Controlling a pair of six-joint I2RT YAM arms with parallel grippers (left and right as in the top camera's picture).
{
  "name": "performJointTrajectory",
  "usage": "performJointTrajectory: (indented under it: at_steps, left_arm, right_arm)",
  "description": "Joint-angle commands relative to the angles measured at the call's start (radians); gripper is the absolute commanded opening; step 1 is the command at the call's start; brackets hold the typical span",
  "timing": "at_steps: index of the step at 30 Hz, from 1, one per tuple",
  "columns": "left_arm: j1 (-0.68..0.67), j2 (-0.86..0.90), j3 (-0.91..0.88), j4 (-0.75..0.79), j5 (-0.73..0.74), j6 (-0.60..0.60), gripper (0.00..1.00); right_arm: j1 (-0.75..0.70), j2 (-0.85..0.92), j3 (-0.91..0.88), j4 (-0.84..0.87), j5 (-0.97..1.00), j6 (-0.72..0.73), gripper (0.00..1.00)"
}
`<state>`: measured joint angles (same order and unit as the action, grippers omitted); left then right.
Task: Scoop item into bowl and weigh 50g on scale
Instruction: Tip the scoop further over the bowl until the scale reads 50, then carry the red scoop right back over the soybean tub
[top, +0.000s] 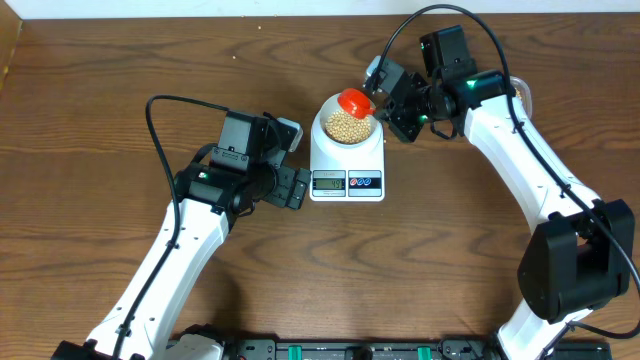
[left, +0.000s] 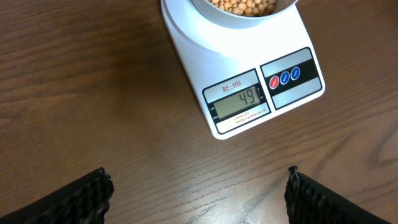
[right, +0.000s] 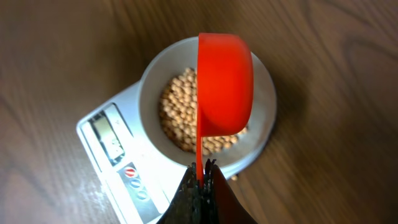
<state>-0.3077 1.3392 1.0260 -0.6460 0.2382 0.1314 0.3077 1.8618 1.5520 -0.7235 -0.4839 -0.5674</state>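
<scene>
Tan-yellow beans (top: 348, 125), white bowl (right: 149, 90), white scale (top: 347, 160), orange-red scoop (right: 225, 81). The grey display (top: 328, 181) has red and seemingly blue buttons (top: 365, 181) at its 3 o'clock. The table (left: 93, 93) is dark brown woodgrain.

Scale (left: 236, 57), left wrist view: the model mark "SF-400" is printed on its face just above the grey display (left: 240, 103). The display reads "49". A line of finer print directly beneath the display is too small to read.
</scene>
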Motion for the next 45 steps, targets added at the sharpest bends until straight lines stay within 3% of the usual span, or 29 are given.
performJointTrajectory:
  at_steps: [1,35,45]
  left_arm:
    - [0.003,0.002,-0.004,0.000,0.008,0.003,0.91]
    - [0.003,0.002,-0.004,0.000,0.008,0.003,0.91]
    - [0.003,0.002,-0.004,0.000,0.008,0.003,0.91]
  right_arm:
    - [-0.015,-0.021,0.021,-0.002,-0.113,0.084,0.01]
    - [-0.045,-0.021,0.021,-0.010,-0.120,0.110,0.01]
    - [-0.127,-0.021,0.021,-0.013,-0.350,0.153,0.01]
